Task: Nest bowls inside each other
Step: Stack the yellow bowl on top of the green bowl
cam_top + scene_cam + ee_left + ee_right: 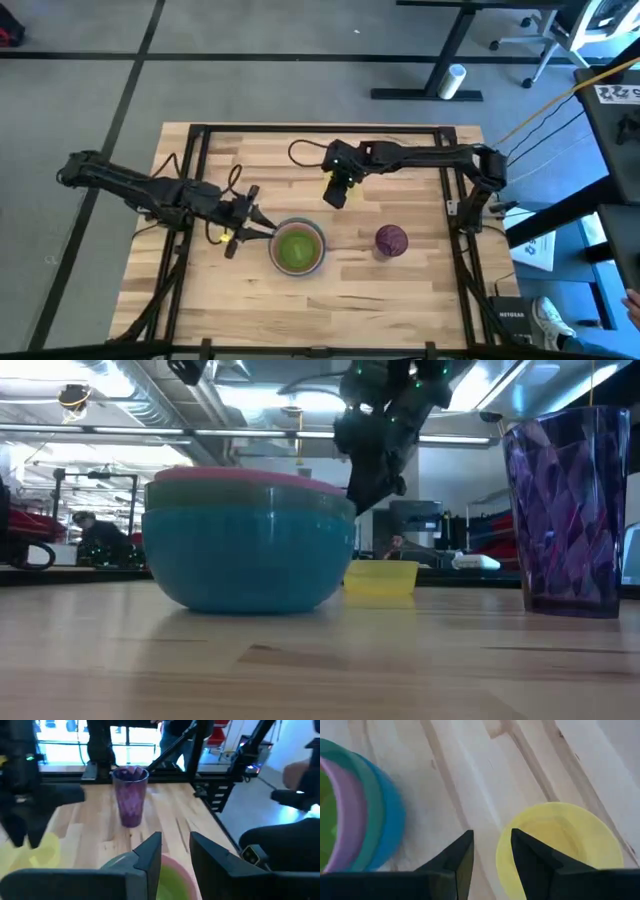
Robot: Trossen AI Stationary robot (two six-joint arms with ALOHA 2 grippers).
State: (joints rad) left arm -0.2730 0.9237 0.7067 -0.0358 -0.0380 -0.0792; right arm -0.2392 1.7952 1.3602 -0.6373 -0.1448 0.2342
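One wood table [420, 270], workshop bkgd.

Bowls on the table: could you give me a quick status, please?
Right gripper open, above yellow bowl. Left gripper open at stack, lime-green bowl innermost. Purple cup apart; nothing blocking.

Both arms are dark, near-black, built of slim jointed links with blocky housings at the joints. A thin black cable loops beside the right arm's wrist block. The left gripper [243, 226] carries a small yellow mark near its fingers. The right gripper [491, 855] has two flat, dark wedge-shaped fingers [462, 857] with angled tips. Small green lights glow on the arm seen above the table [320, 660].
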